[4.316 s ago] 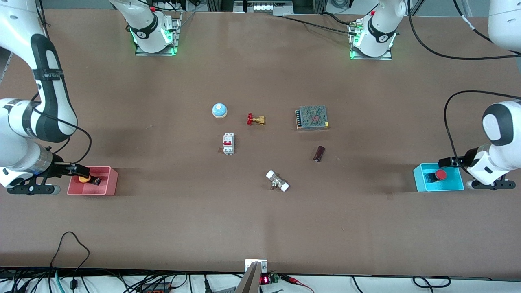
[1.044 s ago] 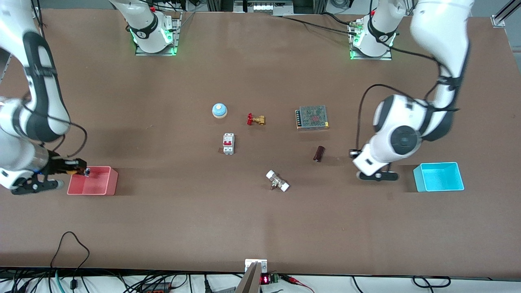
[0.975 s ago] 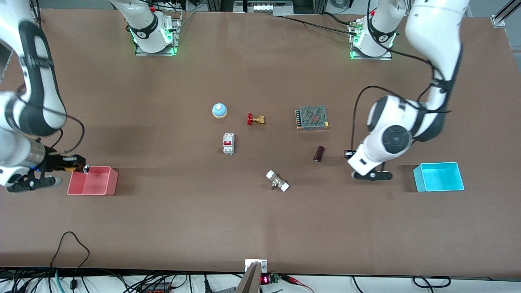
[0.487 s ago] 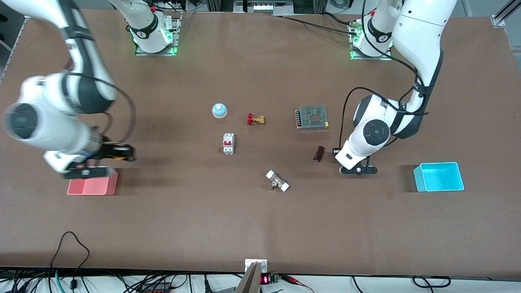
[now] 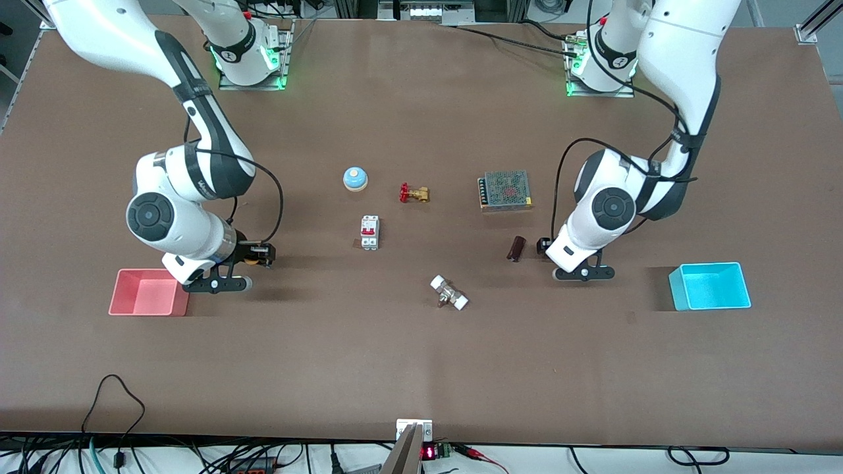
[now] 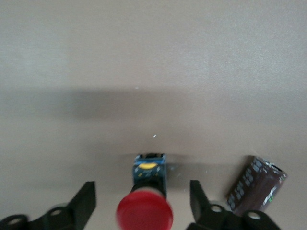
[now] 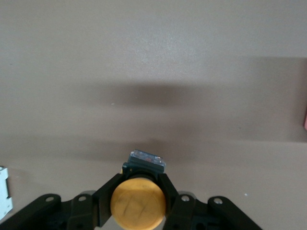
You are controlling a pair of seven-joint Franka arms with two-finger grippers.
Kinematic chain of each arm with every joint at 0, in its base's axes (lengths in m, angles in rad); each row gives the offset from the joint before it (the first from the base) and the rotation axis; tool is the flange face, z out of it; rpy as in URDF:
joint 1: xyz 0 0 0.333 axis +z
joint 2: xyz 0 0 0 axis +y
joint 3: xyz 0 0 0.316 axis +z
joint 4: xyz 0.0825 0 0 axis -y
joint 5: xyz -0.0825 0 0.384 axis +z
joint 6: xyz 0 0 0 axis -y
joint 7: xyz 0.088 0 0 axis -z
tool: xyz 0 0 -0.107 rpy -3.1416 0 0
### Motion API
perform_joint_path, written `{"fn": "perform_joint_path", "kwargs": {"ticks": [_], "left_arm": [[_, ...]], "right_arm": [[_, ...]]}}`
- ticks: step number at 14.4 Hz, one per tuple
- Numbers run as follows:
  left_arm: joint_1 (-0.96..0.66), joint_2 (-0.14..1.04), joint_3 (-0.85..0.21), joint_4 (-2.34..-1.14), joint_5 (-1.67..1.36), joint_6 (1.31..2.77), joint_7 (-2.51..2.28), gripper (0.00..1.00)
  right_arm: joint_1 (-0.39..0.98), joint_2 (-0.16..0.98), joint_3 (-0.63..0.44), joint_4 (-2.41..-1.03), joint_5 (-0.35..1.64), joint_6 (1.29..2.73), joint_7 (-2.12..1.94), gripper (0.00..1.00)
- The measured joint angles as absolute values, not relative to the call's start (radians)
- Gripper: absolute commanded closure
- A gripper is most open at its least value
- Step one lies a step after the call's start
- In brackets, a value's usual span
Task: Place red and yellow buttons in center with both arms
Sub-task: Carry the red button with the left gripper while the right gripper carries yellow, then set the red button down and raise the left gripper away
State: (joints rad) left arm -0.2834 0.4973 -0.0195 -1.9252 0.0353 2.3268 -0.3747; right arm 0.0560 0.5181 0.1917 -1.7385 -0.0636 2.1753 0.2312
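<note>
The red button (image 6: 145,211) sits between the wide-open fingers of my left gripper (image 6: 141,188), touching neither. Its black body points away from the wrist, over the brown tabletop (image 5: 421,342). In the front view my left gripper (image 5: 544,247) is low over the table beside a dark brown cylinder (image 5: 516,248), and the red cap is hidden there. My right gripper (image 7: 140,176) is shut on the black body of the yellow button (image 7: 138,202). In the front view my right gripper (image 5: 261,253) holds the yellow button (image 5: 249,257) well above the table, between the pink bin (image 5: 149,292) and the centre.
Around the centre lie a blue bell (image 5: 355,178), a red-handled valve (image 5: 413,193), a white breaker (image 5: 369,232), a mesh-topped power supply (image 5: 505,189) and a white-ended fitting (image 5: 449,293). The cyan bin (image 5: 710,286) is at the left arm's end. The brown cylinder (image 6: 256,184) lies close to the left fingers.
My right arm has swung from the pink bin toward the centre with the yellow button. My left arm has come from the cyan bin and settled by the brown cylinder.
</note>
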Motion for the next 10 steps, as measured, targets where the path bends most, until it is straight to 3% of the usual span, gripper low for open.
{"fn": "perform_joint_path", "kwargs": {"ticks": [4,10], "left_arm": [[-0.274,0.402,-0.008,-1.877,0.036,2.144,-0.374,0.00],[-0.213,0.359,0.000,-1.678,0.044,1.851,-0.281,0.00]], "right_arm": [[0.074,0.549,0.192,-1.756,-0.094,2.220,0.234,0.73],[0.078,0.559,0.192,-1.775,-0.096,2.253,0.236,0.72]]}}
